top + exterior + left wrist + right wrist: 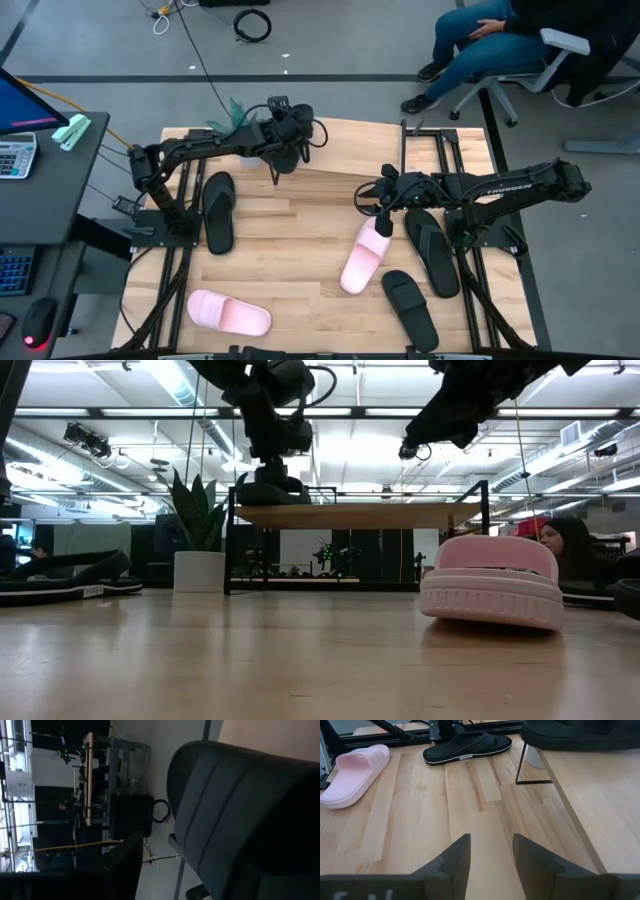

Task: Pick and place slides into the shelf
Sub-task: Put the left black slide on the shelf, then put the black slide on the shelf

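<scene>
The shelf (350, 150) stands at the table's far edge. A black slide (270, 490) rests sole down on the left end of its top board (360, 515). My left gripper (272, 458) hovers open just above that slide, whose strap (240, 820) fills its wrist view. My right gripper (491, 850) waits open over the table's right half, above a pink slide (362, 258), with nothing between its fingers. On the tabletop lie another pink slide (228, 313) and black slides at the left (218, 212), right (430, 250) and near right (410, 308). My left gripper comes at the black slide on the shelf from above, slanting down. One finger (125, 862) shows apart from the strap. The other is hidden behind the strap, so I cannot tell whether it touches.
A potted plant (198, 550) stands at the shelf's left end. A person sits on a chair (480, 50) beyond the far edge. A desk with a calculator (15, 155) is off the table's left. Bare wood lies in the table's middle (290, 240).
</scene>
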Controlling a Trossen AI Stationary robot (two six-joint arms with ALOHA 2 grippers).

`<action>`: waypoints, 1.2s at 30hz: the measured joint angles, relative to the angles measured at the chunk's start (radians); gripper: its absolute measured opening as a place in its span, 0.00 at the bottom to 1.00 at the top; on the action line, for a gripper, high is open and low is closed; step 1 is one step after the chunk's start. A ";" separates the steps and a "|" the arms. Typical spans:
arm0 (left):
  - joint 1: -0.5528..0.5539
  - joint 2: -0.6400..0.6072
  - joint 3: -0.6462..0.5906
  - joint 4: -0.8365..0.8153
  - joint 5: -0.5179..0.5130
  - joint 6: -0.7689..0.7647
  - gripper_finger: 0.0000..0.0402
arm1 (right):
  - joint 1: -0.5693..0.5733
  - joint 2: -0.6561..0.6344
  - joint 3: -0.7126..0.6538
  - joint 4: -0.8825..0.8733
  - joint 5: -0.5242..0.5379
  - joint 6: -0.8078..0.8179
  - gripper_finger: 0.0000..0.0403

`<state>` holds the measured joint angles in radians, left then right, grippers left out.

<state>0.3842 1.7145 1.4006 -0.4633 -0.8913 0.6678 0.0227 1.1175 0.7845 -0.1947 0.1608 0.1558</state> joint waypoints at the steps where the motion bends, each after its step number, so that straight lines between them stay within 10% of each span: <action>1: -0.001 0.000 0.000 0.000 0.000 0.000 0.58 | 0.000 0.000 0.000 0.000 0.000 0.002 0.38; 24: 0.037 -0.007 0.072 -0.216 0.009 -0.061 0.64 | 0.000 0.000 0.000 0.000 -0.001 0.034 0.38; 36: 0.091 -0.008 0.315 -0.506 0.385 -0.281 0.63 | 0.000 0.000 0.000 0.000 -0.001 0.035 0.38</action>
<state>0.4755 1.7065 1.7151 -0.9694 -0.5066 0.3868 0.0227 1.1175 0.7845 -0.1947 0.1600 0.1911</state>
